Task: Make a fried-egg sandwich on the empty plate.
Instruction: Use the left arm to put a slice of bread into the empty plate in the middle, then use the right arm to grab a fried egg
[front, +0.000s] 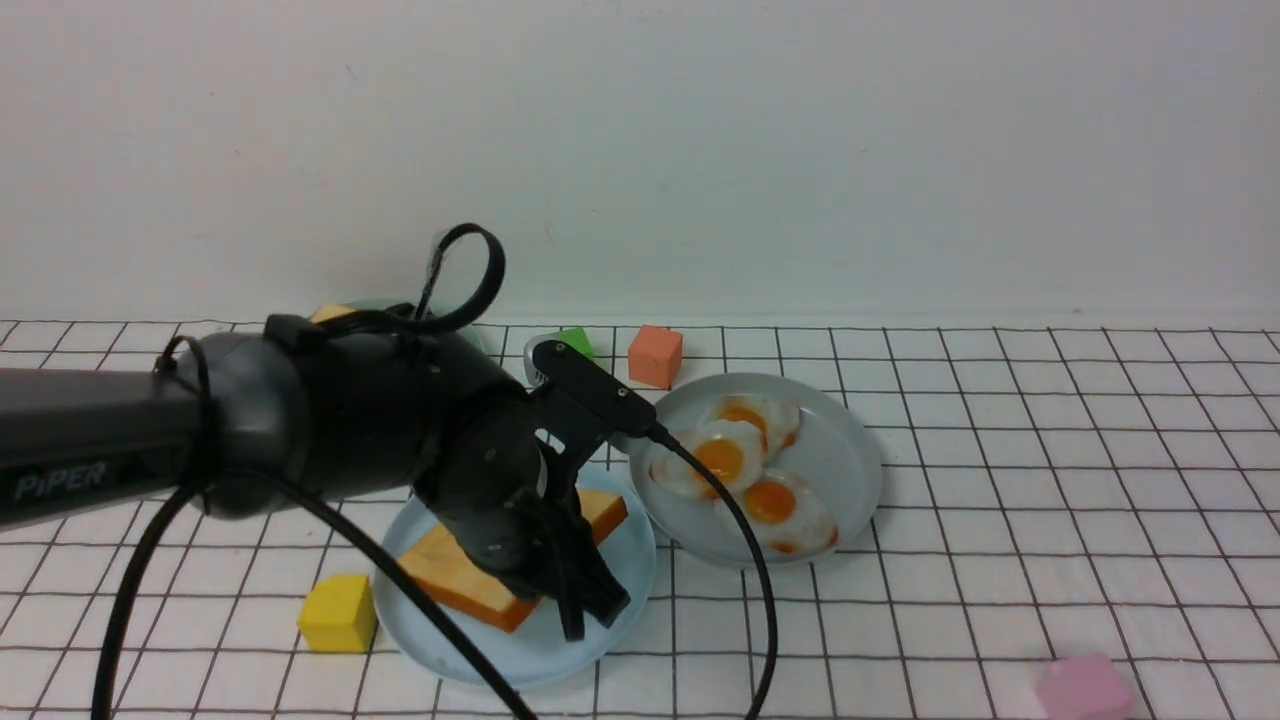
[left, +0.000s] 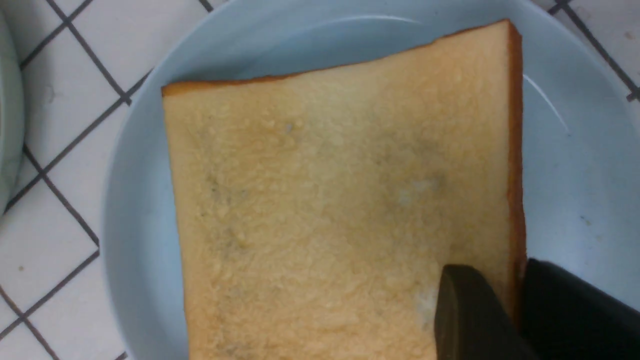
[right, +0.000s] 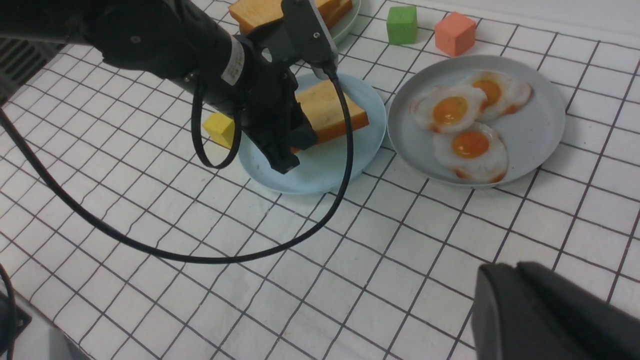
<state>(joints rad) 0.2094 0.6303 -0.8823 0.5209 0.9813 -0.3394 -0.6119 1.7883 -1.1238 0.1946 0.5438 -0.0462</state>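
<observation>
Toast (front: 450, 575), with the left tool at one edge, sat tilted on the plate (front: 560, 655) beneath it. By my judgement the first slice was nearly laid, with egg and top slice still to do. Eggs (front: 745, 470) lay right of the tool. The right tool (right: 525, 300) was not spread.

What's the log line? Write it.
left end effector: empty, at toast's edge | toast: tilted over blue plate | eggs: three on grey plate

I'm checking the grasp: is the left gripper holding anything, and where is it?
The left gripper holds nothing; its fingers are at one crust edge of a toast slice, near a corner, over the light blue plate.
</observation>
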